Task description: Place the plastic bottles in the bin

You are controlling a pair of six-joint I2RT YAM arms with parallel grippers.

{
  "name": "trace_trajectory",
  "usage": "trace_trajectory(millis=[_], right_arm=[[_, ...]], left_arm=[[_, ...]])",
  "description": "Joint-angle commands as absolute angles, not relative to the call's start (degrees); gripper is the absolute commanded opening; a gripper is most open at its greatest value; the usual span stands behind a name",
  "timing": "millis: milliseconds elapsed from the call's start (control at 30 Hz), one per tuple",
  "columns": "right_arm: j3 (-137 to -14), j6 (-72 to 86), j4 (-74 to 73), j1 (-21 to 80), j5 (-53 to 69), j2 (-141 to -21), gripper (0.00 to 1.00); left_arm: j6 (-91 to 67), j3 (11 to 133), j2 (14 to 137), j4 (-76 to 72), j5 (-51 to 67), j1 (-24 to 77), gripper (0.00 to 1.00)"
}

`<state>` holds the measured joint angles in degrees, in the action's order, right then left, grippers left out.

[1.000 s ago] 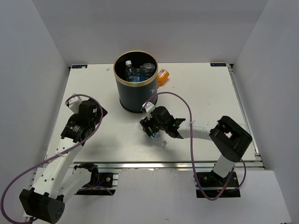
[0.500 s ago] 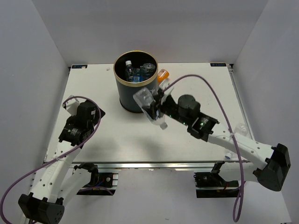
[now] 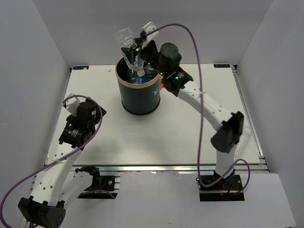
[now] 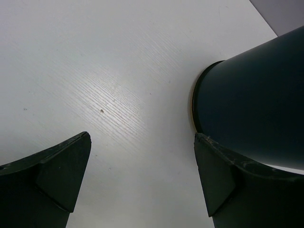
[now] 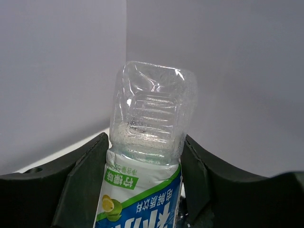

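Up goes the right arm: a second ago it was down at the middle of the worktop (image 3: 118,135), and now it reaches high over the bin (image 3: 137,97). The right claw (image 5: 143,142) pinches a clear bottle (image 5: 149,104) by its green-and-blue label. The crinkled base points up and away, the cap end tips down towards the bin's mouth, and the bottle is clear of the gold rim. Inside the bin lie other bottles (image 3: 136,76), blue labels showing. A sliver of the orange bottle (image 3: 162,82) peeks out just beside the bin on the right, under the arm. Over on the left, the left claw (image 4: 142,142) hangs spread wide above bare worktop, holding nothing, with the bin's dark wall close by its right finger.
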<state>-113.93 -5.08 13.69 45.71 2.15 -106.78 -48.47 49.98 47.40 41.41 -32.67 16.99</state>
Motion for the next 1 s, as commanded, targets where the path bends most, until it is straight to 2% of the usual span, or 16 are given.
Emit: trace_trajectory(millis=[0,33,67,167,200,467,733,967], right_arm=[[-120.0,-1.3,12.2,44.9,4.1,-113.0,0.50],[-121.0,-0.9,11.9,44.7,4.2,-113.5,0.55],[-121.8,-0.4,11.3,44.6,4.0,-113.9,0.71],[-121.8,1.4,9.5,44.6,6.5,-113.3,0.86],[-121.6,1.6,9.3,44.6,6.9,-112.5,0.88],[-121.4,4.8,5.5,42.5,1.6,-109.2,0.89],[-121.6,21.3,-5.0,29.3,-8.5,-108.5,0.89],[-125.7,29.8,-13.6,23.6,-13.5,-116.1,0.89]], left_arm=[[-46.6,52.6,47.5,40.4,-34.4,16.8,0.98],[-46.4,53.1,48.2,40.4,-34.5,16.7,0.98],[-46.1,53.4,48.6,40.9,-35.1,16.7,0.98],[-45.5,54.4,49.8,41.1,-35.9,16.7,0.98],[-45.3,54.5,50.0,40.9,-35.8,16.8,0.98],[-43.4,56.0,53.1,39.0,-35.5,16.7,0.98],[-41.6,57.7,56.8,38.1,-36.4,16.5,0.98],[-39.0,60.4,60.6,37.2,-35.3,15.6,0.98]])
